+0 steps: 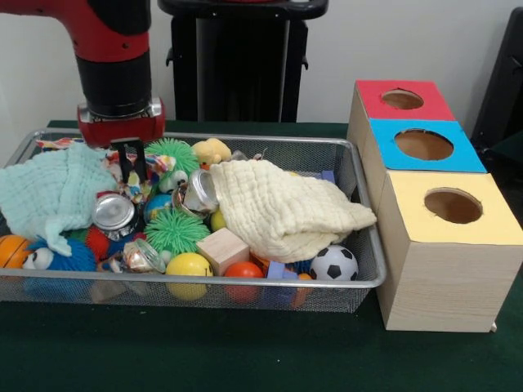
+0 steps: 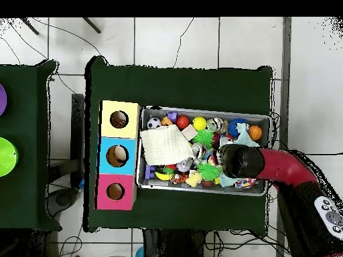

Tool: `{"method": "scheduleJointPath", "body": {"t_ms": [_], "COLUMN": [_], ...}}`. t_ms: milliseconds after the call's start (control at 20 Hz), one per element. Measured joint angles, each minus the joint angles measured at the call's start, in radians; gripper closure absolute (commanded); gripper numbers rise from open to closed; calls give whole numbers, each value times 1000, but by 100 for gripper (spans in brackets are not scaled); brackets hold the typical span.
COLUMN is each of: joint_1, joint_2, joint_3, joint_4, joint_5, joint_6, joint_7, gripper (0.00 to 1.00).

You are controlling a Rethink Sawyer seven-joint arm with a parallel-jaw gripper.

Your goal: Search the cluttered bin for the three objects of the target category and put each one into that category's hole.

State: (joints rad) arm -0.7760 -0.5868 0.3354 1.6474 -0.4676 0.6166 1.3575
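Observation:
The wire-mesh bin (image 1: pixel 245 282) is full of toys; it also shows in the overhead view (image 2: pixel 201 110). My gripper (image 1: pixel 131 167) reaches down into the bin's back left part, between the mint cloth (image 1: pixel 49 192) and a green spiky ball (image 1: pixel 173 153). A small white knotted cloth piece with red, yellow and blue patches (image 1: pixel 158 164) is held between the gripper's fingers. Another such piece (image 1: pixel 55 144) lies at the back left corner, also seen from overhead (image 2: pixel 246 182). In the overhead view the arm (image 2: pixel 241 160) hides the gripper. A third piece is not visible.
A wooden box stands right of the bin with a red hole (image 1: pixel 402 99), a blue hole (image 1: pixel 423 144) and a yellow hole (image 1: pixel 453 205). A cream cloth (image 1: pixel 286 208) covers the bin's middle right. Metal cans (image 1: pixel 114 212), balls (image 1: pixel 188 265) and a wooden cube (image 1: pixel 222 249) lie around.

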Motion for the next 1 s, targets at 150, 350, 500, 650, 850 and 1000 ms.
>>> {"method": "scheduleJointPath", "body": {"t_ms": [150, 350, 500, 650, 850, 1000], "joint_1": [-53, -86, -101, -112, -114, -110], "joint_2": [-17, -41, -60, -81, -109, -130], "joint_3": [55, 103, 137, 170, 205, 222], "joint_4": [16, 29, 35, 41, 45, 46], "joint_5": [47, 91, 121, 149, 184, 200], "joint_6": [2, 21, 48, 85, 138, 155], "joint_7": [0, 0, 0, 0, 0, 0], "gripper": [100, 100, 100, 100, 100, 100]}}
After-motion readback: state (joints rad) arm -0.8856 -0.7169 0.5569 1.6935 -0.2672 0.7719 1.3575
